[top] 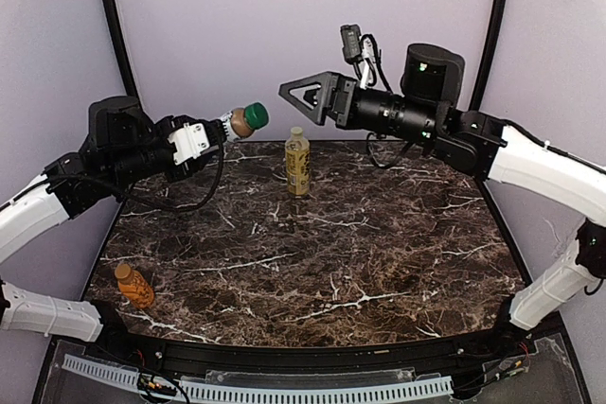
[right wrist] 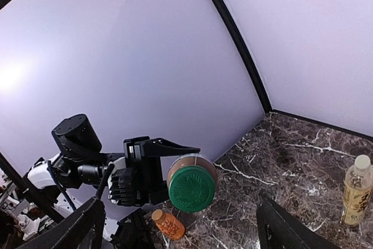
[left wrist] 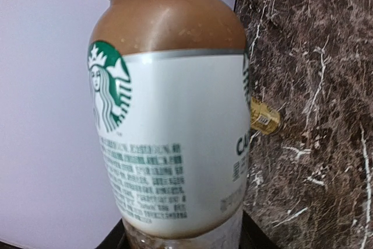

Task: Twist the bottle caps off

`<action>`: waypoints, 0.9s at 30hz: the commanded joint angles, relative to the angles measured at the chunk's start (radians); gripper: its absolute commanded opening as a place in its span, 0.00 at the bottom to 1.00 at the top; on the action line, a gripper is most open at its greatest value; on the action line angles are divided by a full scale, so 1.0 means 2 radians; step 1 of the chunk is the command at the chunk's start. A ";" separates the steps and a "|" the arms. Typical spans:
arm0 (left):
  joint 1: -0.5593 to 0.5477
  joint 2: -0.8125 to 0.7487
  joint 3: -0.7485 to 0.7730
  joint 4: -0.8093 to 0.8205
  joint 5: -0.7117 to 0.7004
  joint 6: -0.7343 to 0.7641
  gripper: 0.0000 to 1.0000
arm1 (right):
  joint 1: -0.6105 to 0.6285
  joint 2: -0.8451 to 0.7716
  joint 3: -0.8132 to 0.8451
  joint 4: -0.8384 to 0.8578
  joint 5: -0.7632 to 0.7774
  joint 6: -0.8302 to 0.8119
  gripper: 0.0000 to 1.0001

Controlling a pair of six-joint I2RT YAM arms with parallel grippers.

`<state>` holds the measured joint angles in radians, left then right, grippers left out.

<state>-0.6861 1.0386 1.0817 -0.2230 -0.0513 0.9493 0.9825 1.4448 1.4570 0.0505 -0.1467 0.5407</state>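
My left gripper [top: 232, 125] is shut on the short brownish white-labelled bottle [top: 244, 121] and holds it sideways in the air above the table's back left. Its green cap [top: 257, 115] points right. The bottle fills the left wrist view [left wrist: 175, 132]. My right gripper [top: 295, 94] is open and empty, a little right of the cap and apart from it. In the right wrist view the cap [right wrist: 191, 188] faces the camera between my open fingers [right wrist: 81, 228]. The yellow-labelled bottle [top: 297, 163] stands upright at the back middle. The orange bottle [top: 134, 285] stands at the front left.
The dark marble table [top: 379, 253] is enclosed by lilac walls, with black frame poles [top: 114, 16] at the back corners. A white ribbed strip [top: 284, 390] runs along the near edge. The yellow-labelled bottle also shows in the right wrist view [right wrist: 356, 190].
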 commanded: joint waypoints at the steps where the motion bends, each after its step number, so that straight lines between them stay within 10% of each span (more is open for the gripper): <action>1: -0.033 -0.019 -0.055 0.112 -0.096 0.192 0.34 | -0.002 0.043 0.040 -0.097 -0.013 0.033 0.87; 27: -0.070 -0.017 -0.090 0.154 -0.168 0.264 0.32 | -0.003 0.099 0.044 -0.066 -0.077 0.078 0.59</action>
<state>-0.8230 1.0168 0.9150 0.0597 -0.3756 1.4815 0.9806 1.6299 1.5570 -0.1352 -0.2863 0.6937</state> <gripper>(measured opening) 0.478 0.601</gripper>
